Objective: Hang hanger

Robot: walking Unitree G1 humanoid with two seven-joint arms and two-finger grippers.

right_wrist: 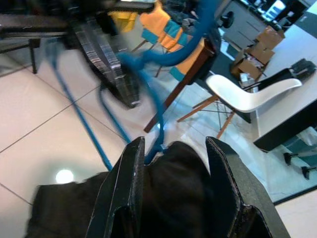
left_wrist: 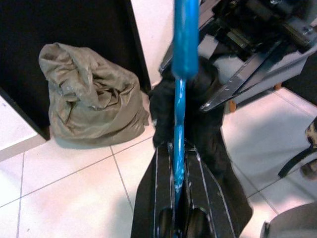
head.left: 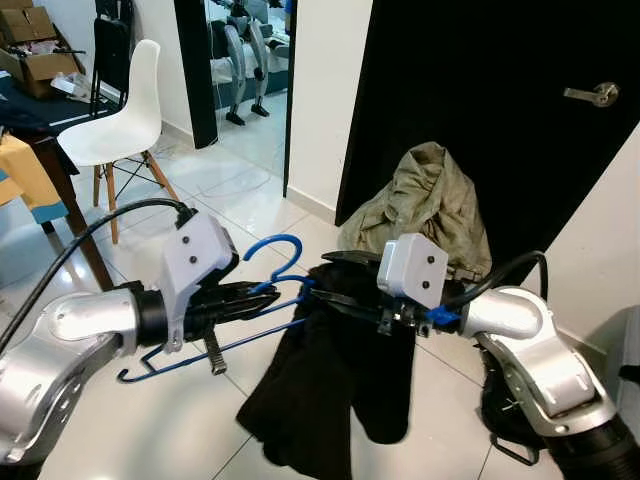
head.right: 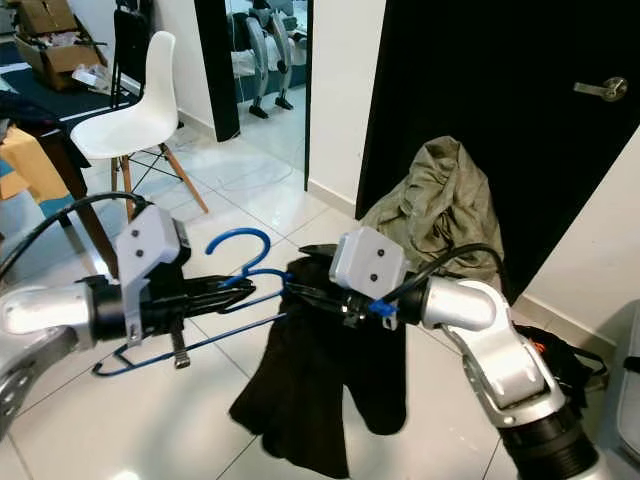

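Holding a blue hanger mid-air at frame centre, with a black garment draped off its right end. No rail or hook in sight, so my read is this is the carry/prep step: garment being seated on the hanger, hanging itself not started.

Left gripper, centre-left of the head view: fingers pressed together on the hanger wire just below the hook. The left wrist view confirms it, the blue wire running straight between the two black fingers.

Right gripper, centre: fingers spread. In the right wrist view the black cloth bunches between them, but they look parted around it rather than pinching; hedge here, since the dark fabric against black fingers makes contact hard to judge.

Next move calls for: confirming the garment sits across the hanger bar, freeing the right gripper, then finding somewhere for the hook to go. The black door with its lever handle at upper right is the nearest candidate, though that is a guess.

Hidden or unclear:
- hanger's right shoulder is buried under the cloth, so how it's threaded can't be told
- right wrist view is motion-blurred across the top half
- garment type unreadable, possibly trousers
- olive cloth heap on the floor at the door, contents unknown
- white chair in the upper left, well apart from the work
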